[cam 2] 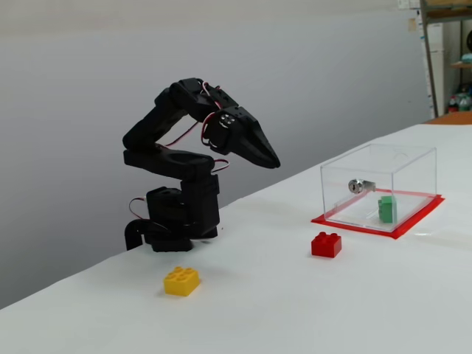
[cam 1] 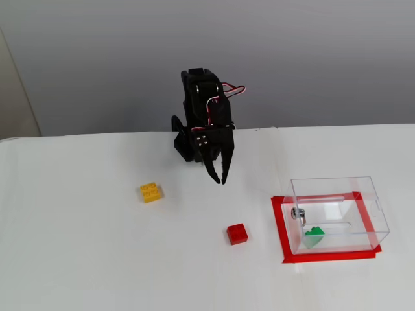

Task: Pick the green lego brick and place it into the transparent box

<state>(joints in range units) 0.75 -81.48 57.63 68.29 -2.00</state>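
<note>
The green lego brick [cam 1: 314, 236] lies inside the transparent box [cam 1: 363, 188], near its front left corner; it also shows through the clear wall in the other fixed view [cam 2: 387, 208]. The box [cam 2: 402, 158] stands on a red-taped rectangle and has a small metal fitting on one side. My black gripper [cam 1: 220, 179] is shut and empty, raised above the table to the left of the box and apart from it. In the other fixed view the gripper [cam 2: 274, 162] points toward the box with the arm folded back.
A red brick [cam 1: 237, 233] lies on the white table just left of the box, also in the other fixed view [cam 2: 326, 244]. A yellow brick [cam 1: 151, 192] lies further left, also in the other fixed view [cam 2: 181, 280]. The arm's base [cam 2: 173, 221] stands at the table's back edge.
</note>
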